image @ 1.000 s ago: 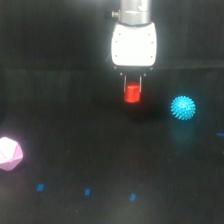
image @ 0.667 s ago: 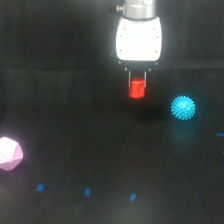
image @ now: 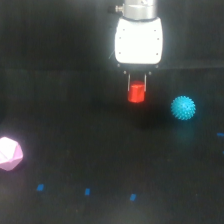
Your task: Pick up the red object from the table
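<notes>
Claw (image: 136, 90) clamped on red object (image: 136, 94), teal ball (image: 183, 107) nearby.

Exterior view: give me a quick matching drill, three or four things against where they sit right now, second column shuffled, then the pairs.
Things:
1. red object
2. teal ball
3. pink polyhedron
4. blue tape marks

Places or states:
A. on the table at the view's far left edge
B. held between the fingers of the hand, under the white body
C. spaced along the table's near part
D. on the table to the view's right of the hand

Pairs: 1-B, 2-D, 3-A, 4-C
</notes>
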### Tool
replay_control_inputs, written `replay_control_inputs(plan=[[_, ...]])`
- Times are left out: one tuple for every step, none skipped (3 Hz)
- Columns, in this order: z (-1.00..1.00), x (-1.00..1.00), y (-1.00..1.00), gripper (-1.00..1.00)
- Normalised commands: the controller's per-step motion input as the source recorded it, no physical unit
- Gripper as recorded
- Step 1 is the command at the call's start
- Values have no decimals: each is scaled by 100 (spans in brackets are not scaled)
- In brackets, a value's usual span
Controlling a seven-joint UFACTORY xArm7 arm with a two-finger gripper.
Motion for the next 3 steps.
replay_control_inputs(plan=[[-28,4,-31,-100],[48,-10,-33,-100],[43,-91,-20,-100]])
